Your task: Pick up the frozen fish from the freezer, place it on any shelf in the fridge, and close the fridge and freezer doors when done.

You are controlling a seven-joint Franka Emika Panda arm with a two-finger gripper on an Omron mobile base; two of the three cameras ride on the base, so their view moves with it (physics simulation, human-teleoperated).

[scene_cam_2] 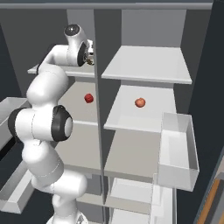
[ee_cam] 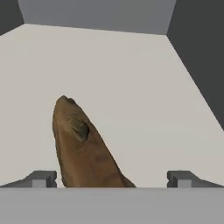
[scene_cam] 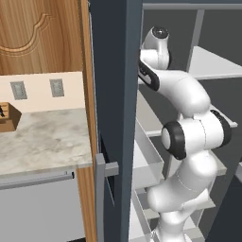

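The frozen fish [ee_cam: 81, 148], dark brown, lies on the pale top shelf of the freezer [scene_cam_2: 81, 131], the narrower left half of the unit. My gripper [ee_cam: 111, 178] is open and low over that shelf. The fish's near end sits between the fingertips [ee_cam: 41, 178], closer to the left one, and nothing is gripped. In the right base view the gripper [scene_cam_2: 89, 59] reaches into the freezer's top level. The fridge [scene_cam_2: 144, 144] is the wider right half, and its top shelf [scene_cam_2: 146, 63] is bare. Both doors stand open: the freezer door [scene_cam: 116, 94] and the fridge door [scene_cam_2: 205, 109].
A red fruit [scene_cam_2: 89, 98] lies on the freezer's second shelf and another [scene_cam_2: 140, 102] on the fridge's second shelf. Grey bins [scene_cam_2: 177, 148] hang inside the fridge door. A marble counter [scene_cam: 42, 137] and a grey dishwasher [scene_cam: 38, 208] sit left of the unit.
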